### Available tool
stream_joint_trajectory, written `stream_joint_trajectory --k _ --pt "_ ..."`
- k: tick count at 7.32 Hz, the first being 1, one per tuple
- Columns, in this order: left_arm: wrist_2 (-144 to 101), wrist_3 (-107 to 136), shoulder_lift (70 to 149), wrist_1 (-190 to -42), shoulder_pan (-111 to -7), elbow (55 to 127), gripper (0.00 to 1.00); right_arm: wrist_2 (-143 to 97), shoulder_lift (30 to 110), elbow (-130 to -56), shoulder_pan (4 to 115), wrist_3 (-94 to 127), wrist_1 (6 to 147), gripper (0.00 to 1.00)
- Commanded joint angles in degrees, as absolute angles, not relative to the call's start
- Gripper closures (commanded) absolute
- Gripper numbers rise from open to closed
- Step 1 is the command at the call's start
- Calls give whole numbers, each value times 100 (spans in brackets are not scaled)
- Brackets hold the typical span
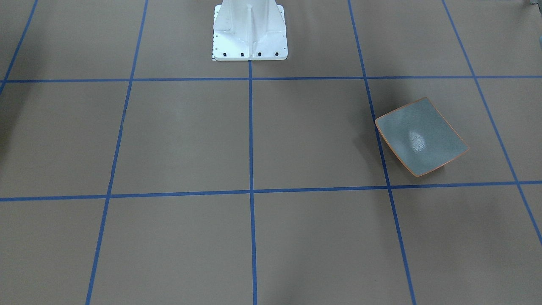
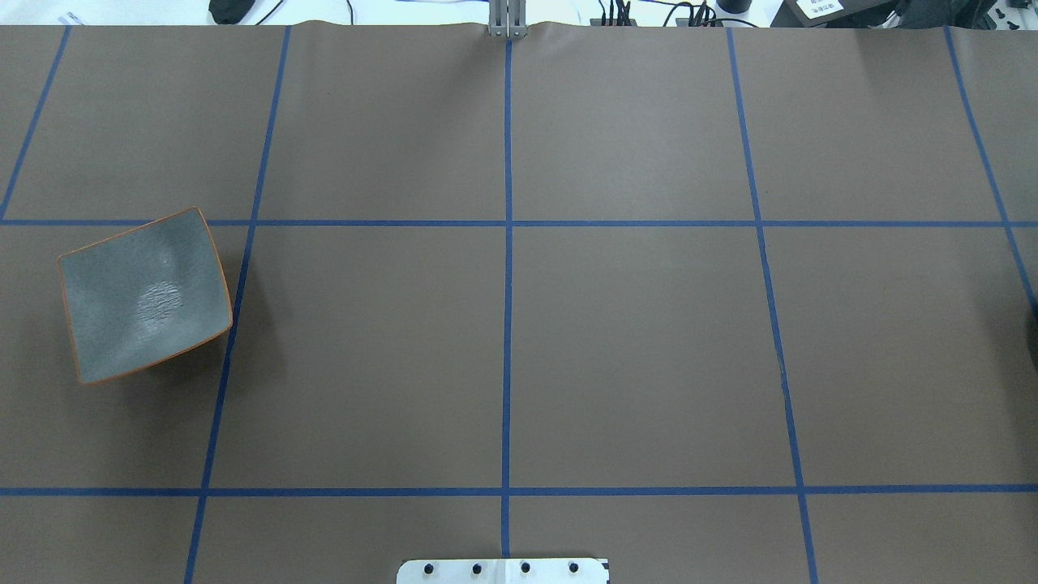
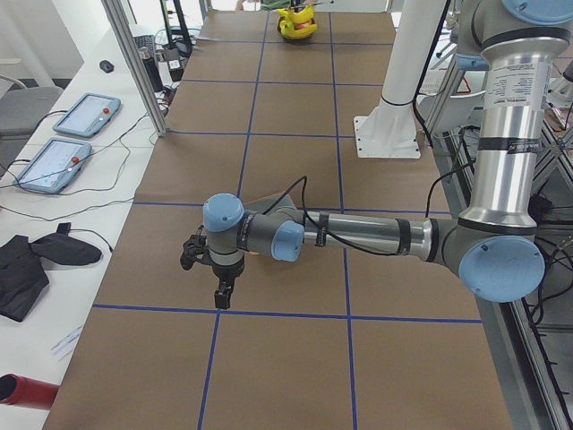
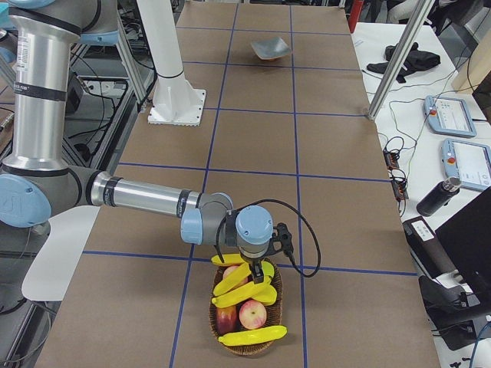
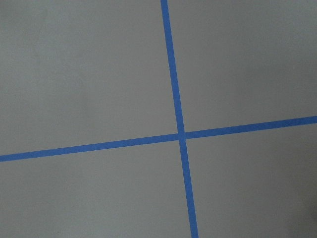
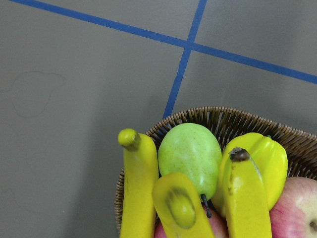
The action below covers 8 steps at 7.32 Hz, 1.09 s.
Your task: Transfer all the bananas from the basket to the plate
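Plainly, we count four bananas [image 4: 244, 279], one plate [image 2: 146, 296], one wicker basket [image 4: 276, 303] and two arms. All four bananas lie in the basket, which stands at 6 o'clock in the view from the robot's right end. They are heaped there with three red apples [image 4: 252, 314], and the right wrist view adds one green pear [image 6: 190, 153].

The right gripper [image 4: 257, 270] hangs directly over the basket's 12 o'clock end, its fingers pointing down among the uppermost bananas. We cannot tell whether those fingers stand wide, narrow, or closed on a banana.

The plate sits at 9 o'clock on the table [image 2: 632, 349] in the overhead view, across a blue tape line, well apart from the basket at the opposite end.

The left gripper [image 3: 218, 288] hangs well above brown table near a tape crossing. We cannot tell how far its fingers are spread either.
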<state>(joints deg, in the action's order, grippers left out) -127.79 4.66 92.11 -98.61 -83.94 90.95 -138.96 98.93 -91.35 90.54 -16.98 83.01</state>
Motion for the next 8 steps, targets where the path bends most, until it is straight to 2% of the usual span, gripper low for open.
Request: stream_joint_trajectory --k 1,8 --pt "-12779 466 9211 -9861 -8394 9088 0 -13913 9731 -8966 8877 -1705 8297 1" --pt "-12779 466 9211 -9861 -8394 9088 0 -13887 9721 -8737 8640 -1810 8279 7"
